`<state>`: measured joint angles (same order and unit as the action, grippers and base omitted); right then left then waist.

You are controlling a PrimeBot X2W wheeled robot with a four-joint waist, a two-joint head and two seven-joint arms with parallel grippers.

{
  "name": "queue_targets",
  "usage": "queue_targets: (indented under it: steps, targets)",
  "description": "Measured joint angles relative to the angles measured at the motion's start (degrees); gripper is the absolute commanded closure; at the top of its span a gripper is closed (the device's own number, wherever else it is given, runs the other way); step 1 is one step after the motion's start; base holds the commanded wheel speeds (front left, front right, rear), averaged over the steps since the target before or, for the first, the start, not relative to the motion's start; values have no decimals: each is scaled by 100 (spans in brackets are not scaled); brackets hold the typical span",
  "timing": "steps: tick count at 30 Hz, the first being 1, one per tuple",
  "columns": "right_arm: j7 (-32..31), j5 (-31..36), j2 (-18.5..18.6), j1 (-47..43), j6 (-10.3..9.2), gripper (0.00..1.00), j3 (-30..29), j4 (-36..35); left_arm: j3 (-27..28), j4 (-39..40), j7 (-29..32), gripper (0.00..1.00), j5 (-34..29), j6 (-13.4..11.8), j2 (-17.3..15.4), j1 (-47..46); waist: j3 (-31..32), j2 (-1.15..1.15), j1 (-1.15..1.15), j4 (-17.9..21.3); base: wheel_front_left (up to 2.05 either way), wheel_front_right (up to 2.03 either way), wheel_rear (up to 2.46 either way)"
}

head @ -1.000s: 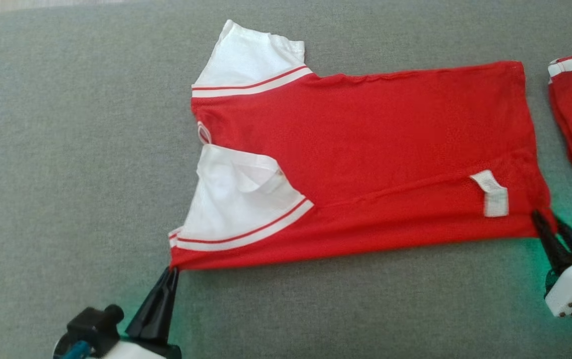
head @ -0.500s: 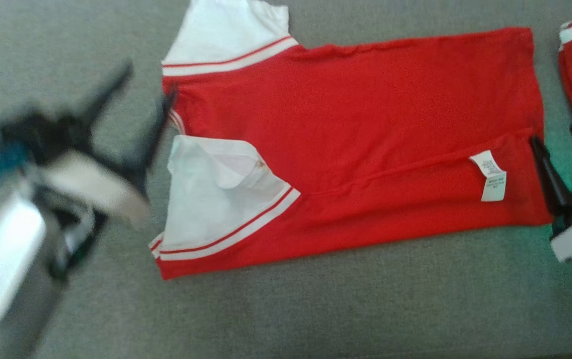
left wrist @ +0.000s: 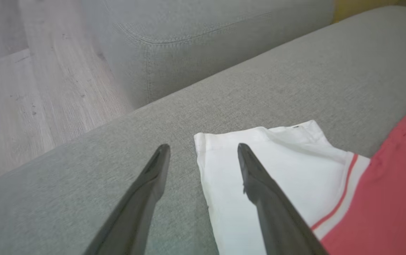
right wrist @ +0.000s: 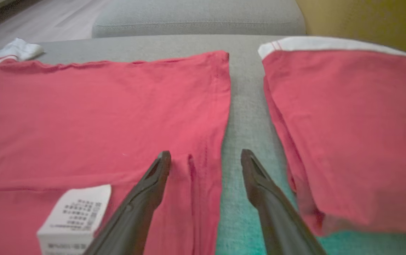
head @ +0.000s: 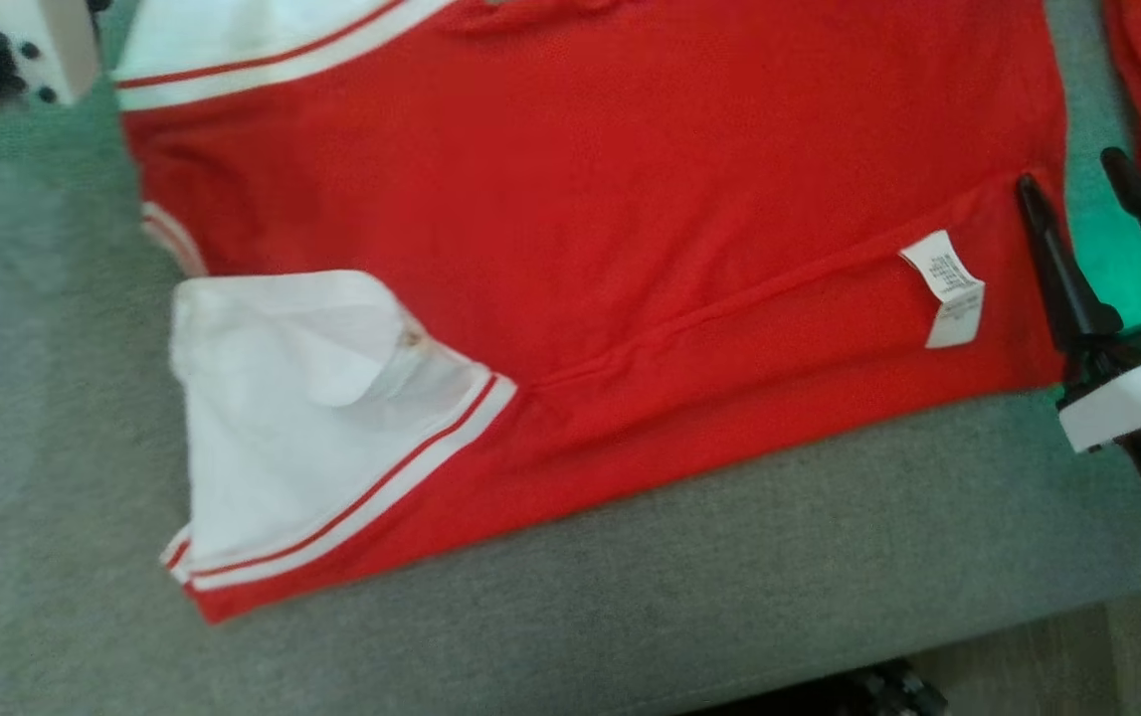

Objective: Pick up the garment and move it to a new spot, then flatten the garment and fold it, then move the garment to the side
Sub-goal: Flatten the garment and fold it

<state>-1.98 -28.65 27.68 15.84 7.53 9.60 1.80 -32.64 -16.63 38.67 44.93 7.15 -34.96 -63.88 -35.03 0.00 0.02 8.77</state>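
Note:
The garment (head: pixel 580 199) is a red shirt with white sleeves. It lies flat on the grey cushion (head: pixel 630 597), its near long edge folded over and showing a white care label (head: pixel 943 288). My right gripper (head: pixel 1072 171) is open and straddles the hem edge (right wrist: pixel 220 106), one finger over red cloth and the other over bare cushion. In the left wrist view my left gripper (left wrist: pixel 203 146) is open above the edge of the far white sleeve (left wrist: pixel 287 159), holding nothing. The left arm's white housing (head: pixel 33 45) shows at the head view's top left.
A second folded red garment (right wrist: pixel 348 124) lies just right of the hem, a narrow strip of cushion between them. The cushion's front edge drops to wood floor (head: pixel 1077 656). Another grey cushion (left wrist: pixel 206 35) and floor (left wrist: pixel 29 88) lie beyond the sleeve.
Both grippers have opened and let go of the garment's near corners. The left arm has swung up to the far sleeve, the right a little up the hem. The head camera has moved closer.

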Motion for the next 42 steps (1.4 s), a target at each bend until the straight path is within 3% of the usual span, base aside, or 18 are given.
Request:
queue_targets:
  steps: [8, 19, 20, 21, 22, 23, 24, 25, 32, 36, 42]
  targets:
    - [170, -1, -66, 126, 0, 0, 129, 196, -495, -584, 152, 0, 163, 1, -452, -528, -368, 0, -1, 390, 0, 0, 0]
    - [352, -10, -69, 395, 0, 0, 268, 409, -1103, -809, 159, 0, 495, 1, -590, -1048, -550, 0, -2, 543, 0, 0, 0]
    - [360, -10, -69, 414, 0, 0, 277, 423, -1162, -809, 159, 8, 545, 1, -599, -1078, -555, 0, -2, 546, 0, 0, 0]
    - [396, -10, -70, 428, 0, 0, 285, 441, -1216, -806, 165, 24, 597, 1, -613, -1112, -560, 0, -2, 548, 0, 0, 0]
    - [400, -10, -73, 446, 0, 0, 294, 459, -1272, -798, 169, 21, 648, 1, -630, -1141, -564, 0, -2, 551, 0, 0, 0]
    - [400, -10, -76, 466, 0, 0, 301, 476, -1335, -783, 169, 51, 687, 2, -645, -1168, -567, 0, -2, 553, 0, 0, 0]
    - [400, -10, -76, 477, 0, 0, 304, 482, -1408, -750, 169, 68, 723, 2, -669, -1199, -570, 0, -2, 557, 0, 0, 0]
    - [401, -13, -77, 481, 0, 0, 311, 483, -1477, -715, 168, 100, 755, 5, -702, -1228, -574, 0, -2, 561, 0, 0, 0]
    - [385, -278, -35, 834, 0, 0, 443, 449, -1931, -625, -203, 100, 753, 44, -844, -1373, -573, 0, -1, 511, 0, 0, 0]
    - [56, -346, 220, 1294, 0, 0, 608, 375, -2165, -566, -468, 100, 858, 44, -887, -1424, -530, 0, -2, 389, 0, 0, 0]
    - [-583, -433, 392, 2178, 0, 0, 779, 836, -2439, -501, -789, 100, 1025, 44, -888, -1651, -460, 0, -2, 156, 0, 0, 0]
